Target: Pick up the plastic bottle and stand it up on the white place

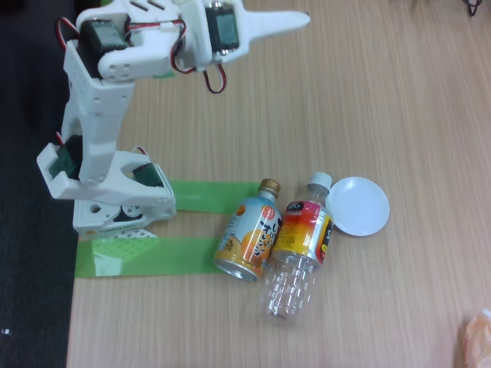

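The gripper (295, 18) pointed right near the top of the fixed view, high above the table, with one white tapered plastic finger (280, 21) plain to see; whether it was spread or pressed together could not be told from this angle, and nothing was seen in it. Behind it the white arm (100, 115), with black motors and red wires, ran down to its base (115, 207) at the table's left edge. The table (383, 107) was pale wood with fine straight grain. Two strips of glossy green tape (153, 257) lay on it beside the base. Well below the gripper, two bottles lay on their sides, touching along their lengths, necks pointing up the picture. One was the bottle (299, 253), clear ribbed plastic with a white cap and a red-orange-yellow label. To its left lay the can (249, 234), shorter, metal, orange and blue with a gold cap, its base over the lower tape strip. One dish (358, 205), round, white, shallow and smooth, sat just right of the bottle's cap, rim close to it or touching. A pinkish thing (477, 337) showed at the lower right corner.
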